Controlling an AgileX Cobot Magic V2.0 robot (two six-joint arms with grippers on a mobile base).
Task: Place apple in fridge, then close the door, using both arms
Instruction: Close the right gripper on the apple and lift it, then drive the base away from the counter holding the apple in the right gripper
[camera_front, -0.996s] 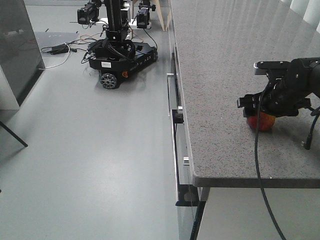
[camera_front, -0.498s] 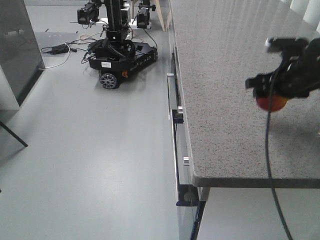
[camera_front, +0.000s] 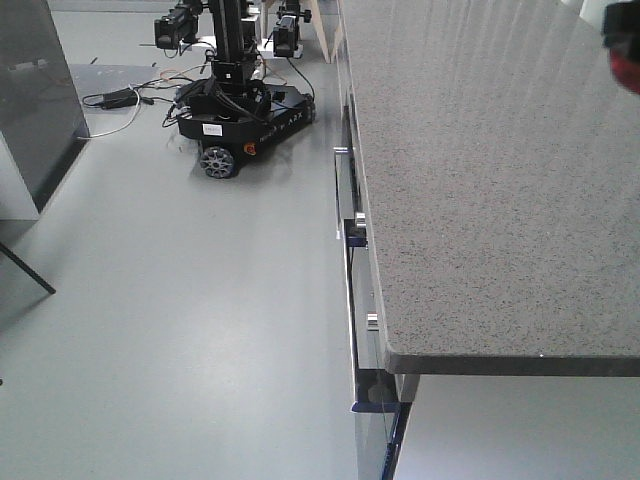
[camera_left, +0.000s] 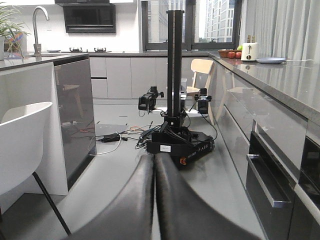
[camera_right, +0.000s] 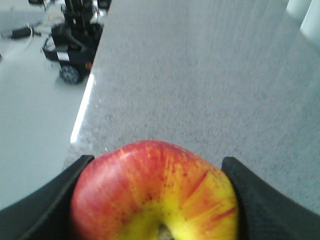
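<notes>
Whereas 1 s ago the apple (camera_right: 155, 195) sat on the desk (camera_front: 480, 200), it's now lifted clear, clamped in the right pincer (camera_right: 156, 197), up at the front view's top-right edge. Left pincer (camera_left: 154, 200): closed, empty, above the floor (camera_left: 112, 167).

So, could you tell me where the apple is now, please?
In the right wrist view, the apple sits between the fingers of the right gripper, held over the grey countertop.
</notes>
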